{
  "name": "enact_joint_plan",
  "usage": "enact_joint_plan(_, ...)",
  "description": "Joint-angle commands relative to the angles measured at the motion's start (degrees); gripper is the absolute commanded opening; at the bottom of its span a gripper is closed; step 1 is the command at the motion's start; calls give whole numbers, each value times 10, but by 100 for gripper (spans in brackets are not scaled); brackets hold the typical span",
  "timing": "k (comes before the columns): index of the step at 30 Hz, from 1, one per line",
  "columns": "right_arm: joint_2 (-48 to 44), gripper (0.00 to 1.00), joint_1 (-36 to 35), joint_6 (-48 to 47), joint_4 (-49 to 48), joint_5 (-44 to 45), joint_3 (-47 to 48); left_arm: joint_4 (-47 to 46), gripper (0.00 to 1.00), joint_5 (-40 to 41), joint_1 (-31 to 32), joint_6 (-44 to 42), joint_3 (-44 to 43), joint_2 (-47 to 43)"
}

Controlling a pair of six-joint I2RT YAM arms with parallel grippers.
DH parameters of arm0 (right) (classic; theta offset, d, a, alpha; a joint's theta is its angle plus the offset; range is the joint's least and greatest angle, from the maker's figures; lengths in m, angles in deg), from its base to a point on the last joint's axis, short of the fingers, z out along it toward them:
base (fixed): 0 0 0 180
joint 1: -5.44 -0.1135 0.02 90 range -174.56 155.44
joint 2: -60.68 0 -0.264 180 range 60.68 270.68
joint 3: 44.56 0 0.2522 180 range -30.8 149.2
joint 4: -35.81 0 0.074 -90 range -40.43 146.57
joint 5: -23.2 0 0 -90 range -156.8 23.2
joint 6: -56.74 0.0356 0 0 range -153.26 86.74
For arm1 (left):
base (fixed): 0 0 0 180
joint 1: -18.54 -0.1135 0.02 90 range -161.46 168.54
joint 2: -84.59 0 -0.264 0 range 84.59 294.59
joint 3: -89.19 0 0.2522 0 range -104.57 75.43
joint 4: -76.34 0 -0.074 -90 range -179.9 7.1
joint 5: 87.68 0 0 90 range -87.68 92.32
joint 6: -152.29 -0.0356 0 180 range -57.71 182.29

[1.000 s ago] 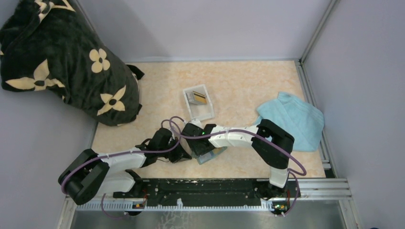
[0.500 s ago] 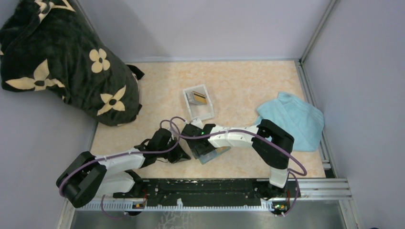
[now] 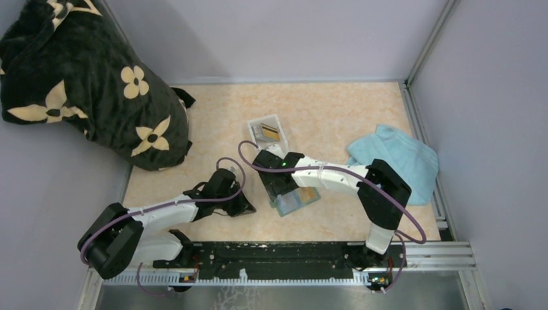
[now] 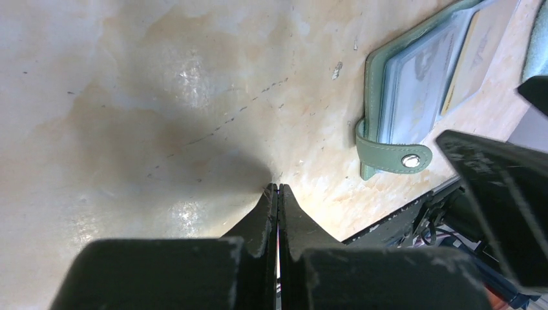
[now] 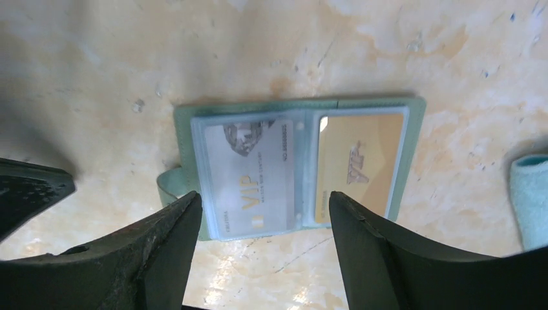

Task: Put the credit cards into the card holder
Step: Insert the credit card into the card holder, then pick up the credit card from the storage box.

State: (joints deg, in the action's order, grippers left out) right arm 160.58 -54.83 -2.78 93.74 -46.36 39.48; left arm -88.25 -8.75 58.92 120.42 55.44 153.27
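Left gripper pressed shut, empty, just left of open card holder, two credit cards sleeved inside, right gripper spread wide above, empty, partly masking holder from overhead, white tray with further cards beyond, blue towel right, flowered cloth far left.

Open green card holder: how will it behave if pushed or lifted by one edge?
The green folding card holder lies flat and thin, so probably slides, not tips. Hinged mid-way, it may flop if lifted by one side. Its clear sleeves look glossy, likely slippery.
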Motion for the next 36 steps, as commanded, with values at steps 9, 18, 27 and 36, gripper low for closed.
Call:
enact_joint_plan(9, 6, 72, 94, -100, -28, -58, 172, 60, 0, 17, -18, -43, -72, 24)
enact_joint_plan(18, 158, 71, 181, -164, -19, -155, 388, 91, 0, 10, -37, -67, -105, 40)
enact_joint_plan(27, 261, 69, 219, -142, -40, -211, 474, 80, 0, 8, -70, -83, -123, 72)
enact_joint_plan(36, 304, 68, 240, -137, -44, -245, 506, 64, 2, 13, -103, -90, -178, 149)
